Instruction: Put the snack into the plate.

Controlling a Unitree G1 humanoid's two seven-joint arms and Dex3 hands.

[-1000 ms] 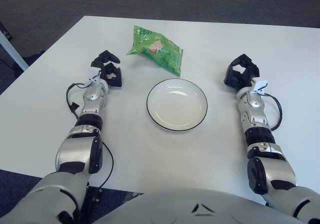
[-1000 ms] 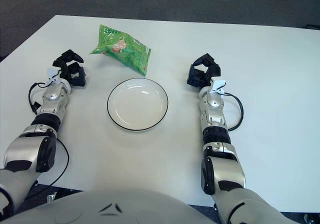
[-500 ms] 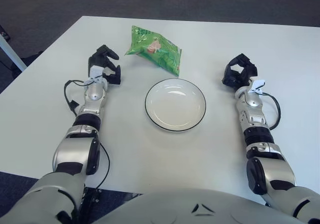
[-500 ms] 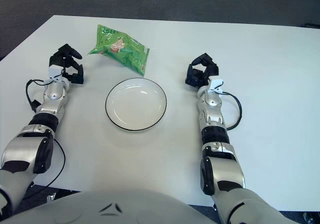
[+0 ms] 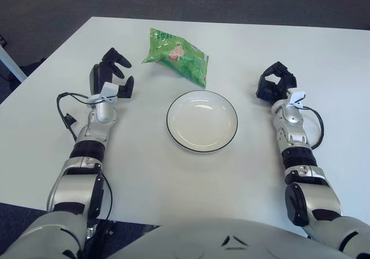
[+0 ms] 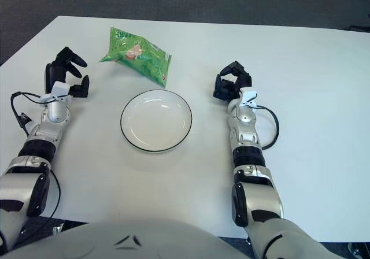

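1. Table (image 5: 173, 184) — white, rectangular, filling most of the view; dark floor beyond its far and left edges.
2. Plate (image 5: 202, 121) — round, white with a thin dark rim; at the centre of the table, between the two arms; nothing lies in it.
3. Snack (image 5: 176, 56) — green packet with a small reddish picture on its face; lying on the table just beyond the plate's far-left rim, apart from the plate and from both hands.
4. Left hand (image 5: 110, 81) — black, three-fingered; raised above the table to the left of the snack and near it, not touching; fingers spread and released, grasping nothing; a black cable loops beside the forearm.
5. Right hand (image 5: 274, 84) — black, three-fingered; resting to the right of the plate, well apart from the snack; fingers loosely curled inward, grasping nothing.
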